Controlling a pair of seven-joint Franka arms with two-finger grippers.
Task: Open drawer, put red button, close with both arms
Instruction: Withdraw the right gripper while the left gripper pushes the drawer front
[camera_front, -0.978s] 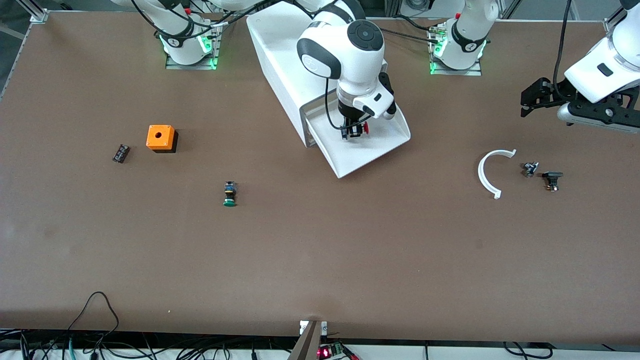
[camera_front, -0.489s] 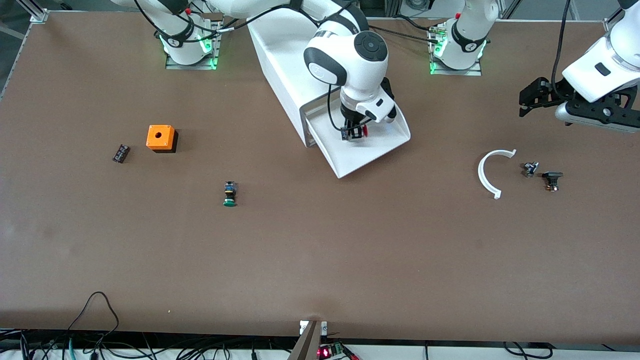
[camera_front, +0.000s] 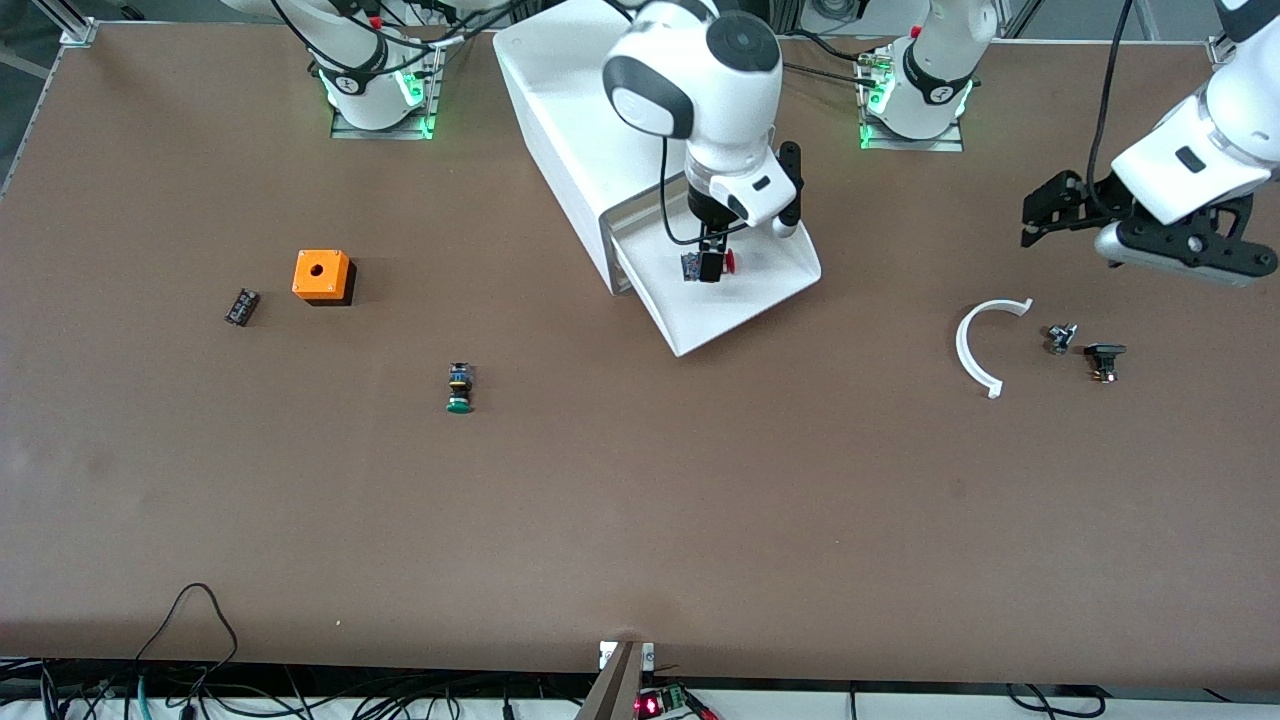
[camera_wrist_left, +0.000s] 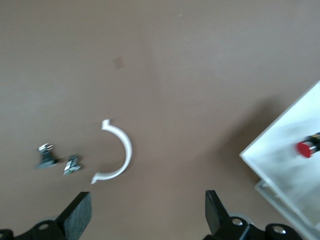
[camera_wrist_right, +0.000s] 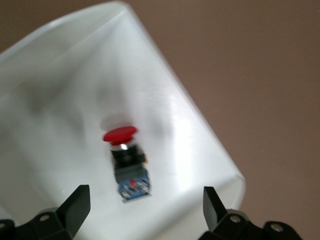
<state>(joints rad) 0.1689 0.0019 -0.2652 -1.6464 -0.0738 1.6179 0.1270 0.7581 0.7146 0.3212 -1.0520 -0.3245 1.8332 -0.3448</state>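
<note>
Over the open drawer (camera_front: 745, 290), the right end effector (camera_front: 712, 243) has just spread its fingers and let go of the red button (camera_front: 707, 265), which now lies on its side on the drawer floor, so placing looks done and only closing remains. The button sits directly below the lifted right end effector, no longer touched. The left end effector (camera_front: 1040, 208) waits with fingers apart, above the table (camera_front: 640, 500) near the white arc piece (camera_front: 975, 345).

Drawer (camera_front: 745, 300): glossy white plastic, smooth. Red button (camera_wrist_right: 121, 135): matt cap, metal collar. Table (camera_front: 640, 520): matt brown, smooth.
</note>
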